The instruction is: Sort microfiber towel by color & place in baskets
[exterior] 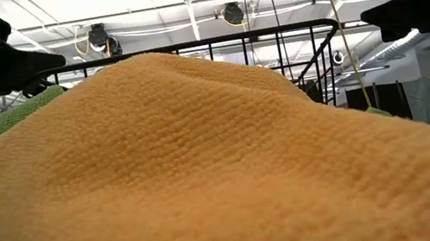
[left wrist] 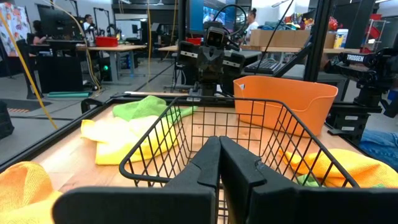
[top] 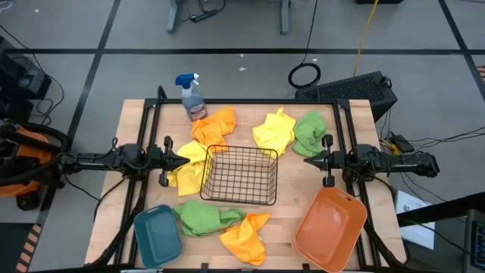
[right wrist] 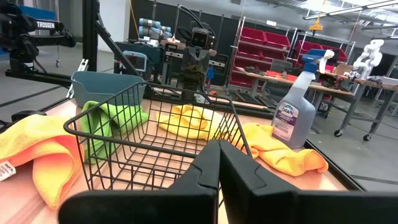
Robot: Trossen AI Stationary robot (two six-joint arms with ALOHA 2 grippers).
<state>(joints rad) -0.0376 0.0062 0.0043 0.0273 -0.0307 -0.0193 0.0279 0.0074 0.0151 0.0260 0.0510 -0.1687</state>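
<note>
A black wire-mesh basket [top: 239,174] stands mid-table, a teal tub [top: 158,235] at the near left and an orange tub [top: 330,229] at the near right. Loose towels lie around them: orange [top: 216,125], yellow [top: 274,133] and green [top: 309,133] on the far side, yellow [top: 188,163] left of the basket, green [top: 201,218] and orange [top: 246,236] near. My left gripper [top: 182,161] is shut, level, above the left yellow towel, pointing at the basket [left wrist: 205,137]. My right gripper [top: 309,161] is shut and faces the basket [right wrist: 155,137] from the right. Both hang above the table and touch nothing.
A blue-capped spray bottle [top: 192,97] stands upright at the far left beside the orange towel. Black frame rails run along the table's left and right sides. In the low view the near orange towel [exterior: 205,166] fills most of the picture. Bare wood shows right of the basket.
</note>
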